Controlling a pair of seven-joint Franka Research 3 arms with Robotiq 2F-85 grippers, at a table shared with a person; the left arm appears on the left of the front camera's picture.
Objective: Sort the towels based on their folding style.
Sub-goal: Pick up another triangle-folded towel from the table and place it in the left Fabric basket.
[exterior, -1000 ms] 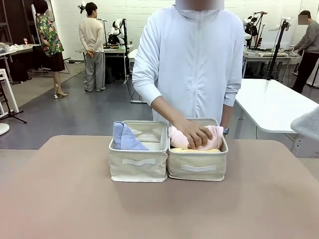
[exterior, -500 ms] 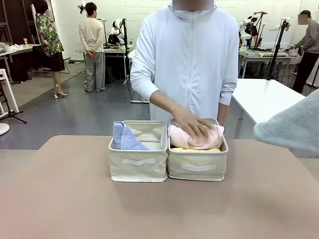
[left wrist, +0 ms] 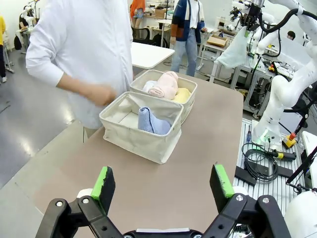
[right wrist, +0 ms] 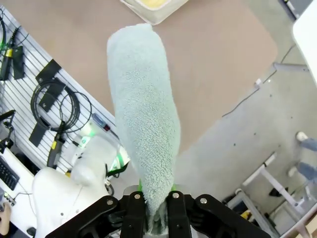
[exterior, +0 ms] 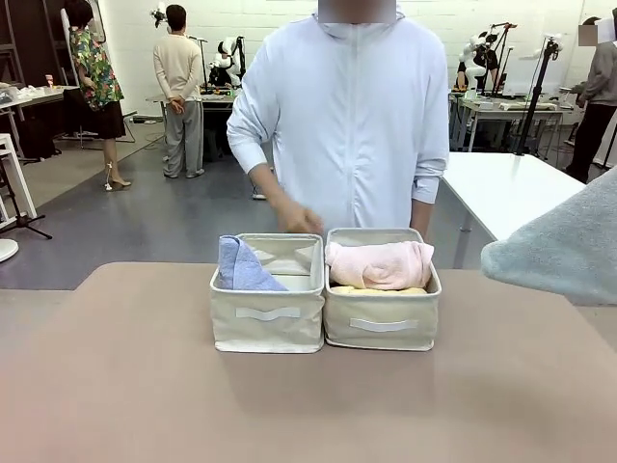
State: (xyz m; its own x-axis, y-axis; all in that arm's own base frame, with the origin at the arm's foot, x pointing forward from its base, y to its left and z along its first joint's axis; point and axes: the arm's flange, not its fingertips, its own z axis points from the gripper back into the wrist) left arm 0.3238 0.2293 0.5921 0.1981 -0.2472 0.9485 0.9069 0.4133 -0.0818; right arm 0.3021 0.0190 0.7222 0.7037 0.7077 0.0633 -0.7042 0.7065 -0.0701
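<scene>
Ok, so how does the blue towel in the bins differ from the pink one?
The blue towel is folded to a point and stands against the left bin's wall; the pink towel is rolled and lies across the right bin. The blue towel seems alone in its bin; the pink towel rests on a yellow towel. Both are terry and rise above the rims.
</scene>
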